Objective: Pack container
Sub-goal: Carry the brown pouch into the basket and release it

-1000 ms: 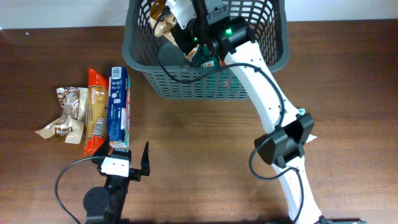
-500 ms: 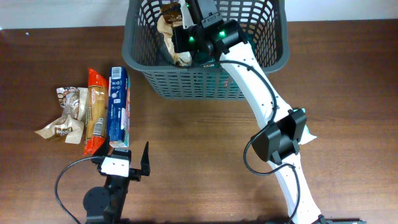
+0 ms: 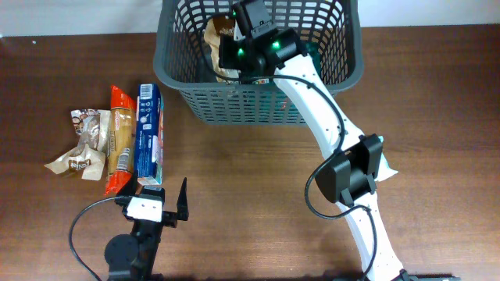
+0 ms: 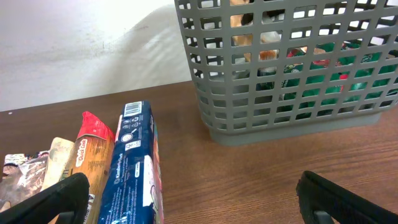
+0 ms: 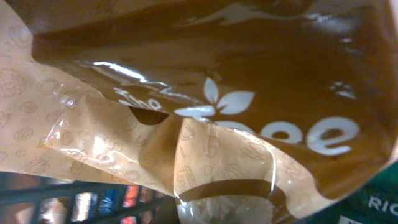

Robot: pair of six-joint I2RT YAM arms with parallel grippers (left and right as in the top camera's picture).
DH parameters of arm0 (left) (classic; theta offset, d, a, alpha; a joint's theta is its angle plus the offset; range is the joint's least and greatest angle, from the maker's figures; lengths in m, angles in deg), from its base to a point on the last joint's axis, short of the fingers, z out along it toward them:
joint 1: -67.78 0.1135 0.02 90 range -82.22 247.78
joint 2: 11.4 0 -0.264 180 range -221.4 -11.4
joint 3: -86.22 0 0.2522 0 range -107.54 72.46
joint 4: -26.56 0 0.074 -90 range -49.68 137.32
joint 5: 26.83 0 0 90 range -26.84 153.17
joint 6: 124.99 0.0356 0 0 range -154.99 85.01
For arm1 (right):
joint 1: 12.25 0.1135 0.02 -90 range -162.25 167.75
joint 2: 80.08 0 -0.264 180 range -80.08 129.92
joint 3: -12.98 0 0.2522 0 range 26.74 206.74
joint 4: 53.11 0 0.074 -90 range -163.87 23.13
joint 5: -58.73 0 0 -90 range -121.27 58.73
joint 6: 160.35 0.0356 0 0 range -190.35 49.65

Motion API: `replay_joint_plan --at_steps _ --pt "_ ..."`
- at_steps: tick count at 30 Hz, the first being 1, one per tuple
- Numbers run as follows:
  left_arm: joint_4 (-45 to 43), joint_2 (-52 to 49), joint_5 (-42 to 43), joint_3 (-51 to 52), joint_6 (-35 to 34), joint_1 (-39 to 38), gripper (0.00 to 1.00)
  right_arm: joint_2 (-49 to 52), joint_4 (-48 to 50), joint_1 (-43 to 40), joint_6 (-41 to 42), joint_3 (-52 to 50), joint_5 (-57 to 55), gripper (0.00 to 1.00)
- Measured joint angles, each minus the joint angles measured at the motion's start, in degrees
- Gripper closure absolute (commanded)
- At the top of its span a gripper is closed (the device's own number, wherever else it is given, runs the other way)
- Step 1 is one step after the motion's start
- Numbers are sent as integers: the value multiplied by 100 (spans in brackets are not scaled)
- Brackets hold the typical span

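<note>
Right claw [image 3: 236, 56], grip hidden, seems to be placing a brown packet [image 3: 214, 35] in the basket [image 3: 234, 107], upper middle; next, release and lift clear.

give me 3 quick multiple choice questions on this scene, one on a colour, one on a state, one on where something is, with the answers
1. What colour is the basket?
A dark grey
B white
C red

2. How do the jaws of the left gripper stand?
A shut on a packet
B shut, empty
C open, empty

3. Where is the blue packet?
A inside the basket
B on the table, beside the orange packet
C between the left gripper's jaws

Answers:
1 A, its slotted walls show grey in the overhead and left wrist views.
2 C, the left wrist view shows them wide apart with nothing between.
3 B, it lies flat on the wood next to the orange one.
</note>
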Motion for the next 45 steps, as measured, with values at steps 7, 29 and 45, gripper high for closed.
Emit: replay_joint_plan --at_steps 7,29,45 --pt "0 0 0 0 2 0 1 2 9 2 26 -389 -61 49" --pt "0 0 0 0 2 0 1 -730 -1482 -929 -1379 1602 435 44" --pt "2 0 0 0 2 0 1 -4288 -1410 -4752 -1939 -940 103 38"
